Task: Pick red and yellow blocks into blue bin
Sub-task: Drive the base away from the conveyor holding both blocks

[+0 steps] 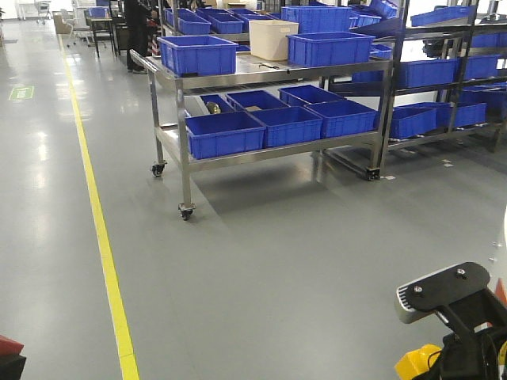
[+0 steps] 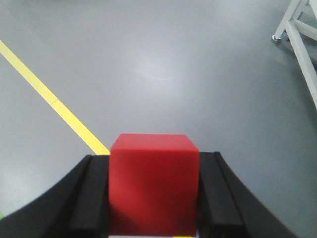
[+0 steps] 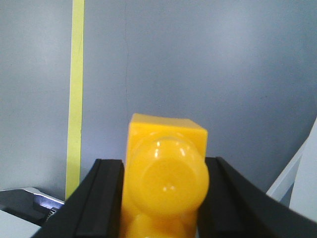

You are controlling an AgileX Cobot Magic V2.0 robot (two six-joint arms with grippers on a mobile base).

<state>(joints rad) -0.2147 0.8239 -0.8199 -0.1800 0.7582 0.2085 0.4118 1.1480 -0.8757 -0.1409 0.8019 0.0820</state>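
Note:
My left gripper [image 2: 153,159] is shut on the small red cube [image 2: 153,193], held above the grey floor. It shows in the front view as a red patch [image 1: 8,346] at the bottom left corner. My right gripper [image 3: 163,161] is shut on the yellow brick [image 3: 166,148], with a round stud facing the camera. The brick also shows at the bottom right of the front view [image 1: 416,362]. A wide blue bin [image 1: 329,38] stands far ahead on top of a steel trolley [image 1: 269,73], next to a cream tub [image 1: 272,39]. Both grippers are far from it.
A deeper blue crate [image 1: 198,54] stands on the trolley's left end. Several blue bins [image 1: 273,123] fill its lower shelf, and more fill the racks [image 1: 451,87] at the right. A yellow floor line [image 1: 99,229] runs along the left. A person [image 1: 136,32] stands at the back.

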